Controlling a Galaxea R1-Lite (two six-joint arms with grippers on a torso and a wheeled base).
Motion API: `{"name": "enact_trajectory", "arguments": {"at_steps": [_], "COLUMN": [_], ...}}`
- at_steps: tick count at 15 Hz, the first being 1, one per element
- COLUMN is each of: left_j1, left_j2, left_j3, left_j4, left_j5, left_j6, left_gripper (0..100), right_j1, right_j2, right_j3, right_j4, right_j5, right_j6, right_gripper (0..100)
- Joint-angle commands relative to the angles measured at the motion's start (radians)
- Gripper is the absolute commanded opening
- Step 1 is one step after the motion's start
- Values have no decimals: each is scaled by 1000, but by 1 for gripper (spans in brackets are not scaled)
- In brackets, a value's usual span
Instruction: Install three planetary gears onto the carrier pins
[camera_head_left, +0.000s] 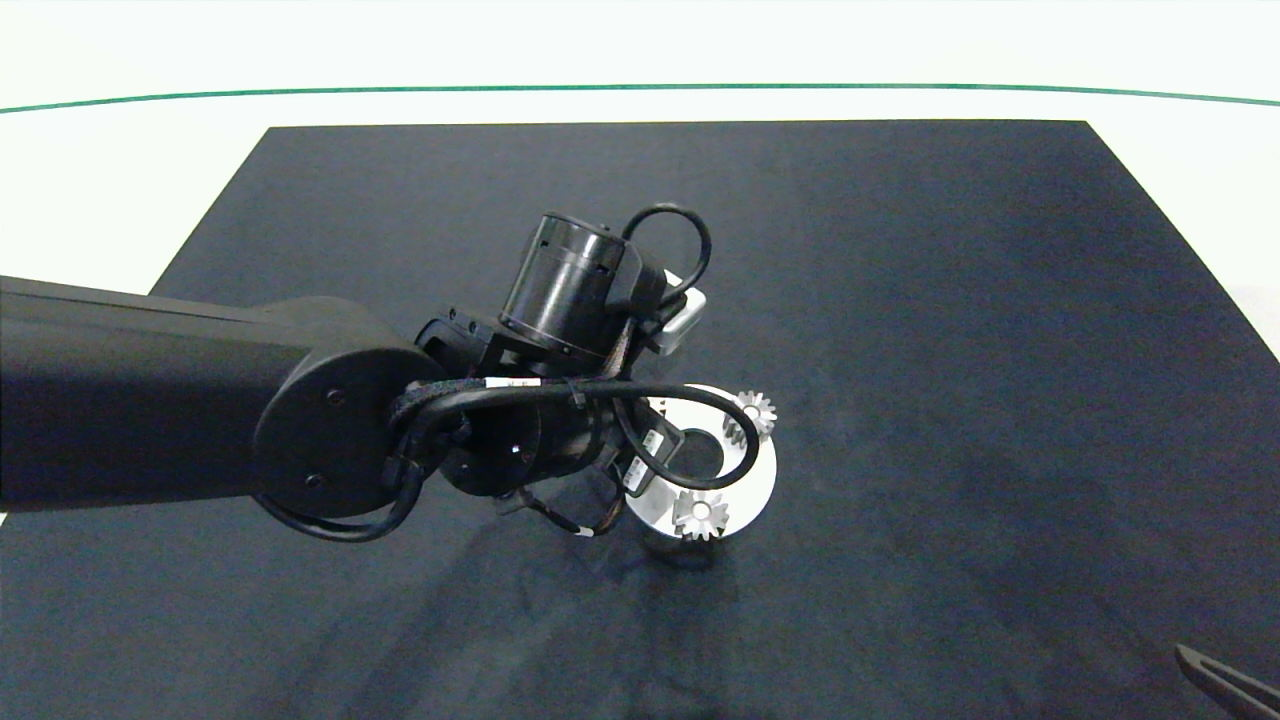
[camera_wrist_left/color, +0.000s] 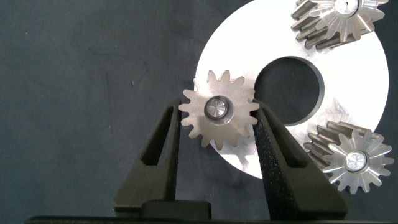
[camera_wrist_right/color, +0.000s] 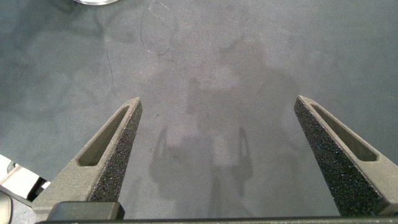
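Observation:
The white disc (camera_wrist_left/color: 236, 50) lies on the black mat, and the carrier pins on it are covered by gears. In the left wrist view two planetary gears (camera_wrist_left/color: 339, 18) (camera_wrist_left/color: 351, 162) sit on pins on the disc. A third gear (camera_wrist_left/color: 219, 116) sits over a pin (camera_wrist_left/color: 217, 107) at the disc's edge, and my left gripper (camera_wrist_left/color: 216, 111) is shut on its teeth from both sides. From above, the left arm (camera_head_left: 540, 400) covers that gear; only two gears (camera_head_left: 755, 412) (camera_head_left: 700, 514) show on the disc (camera_head_left: 755, 480). My right gripper (camera_wrist_right/color: 217, 106) hangs open over bare mat.
A black mat (camera_head_left: 900, 300) covers the white table, with a green line (camera_head_left: 640, 87) along the far edge. The right gripper's fingertip (camera_head_left: 1225, 680) shows at the near right corner. The left arm's cables loop over the disc.

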Motion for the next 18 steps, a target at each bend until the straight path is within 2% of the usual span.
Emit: {"name": "enact_trajectory", "arguments": {"at_steps": [1, 6, 7, 18], "left_j1": [0, 2, 0, 6], "left_j2": [0, 0, -2, -28], "left_j3": [0, 1, 1, 11], "left_j4": [0, 0, 0, 2], "left_j5": [3, 1, 1, 1], "left_j6": [1, -1, -4, -7], "left_gripper": [0, 0, 100, 100], "right_j1": [0, 0, 0, 0], "right_j2": [0, 2, 3, 0], "right_j3": [0, 0, 0, 0], "right_j4": [1, 1, 1, 1], "right_j5": [-1, -1, -1, -1], "right_j6": [-1, -1, -1, -1], "right_gripper": [100, 100, 100, 100]}}
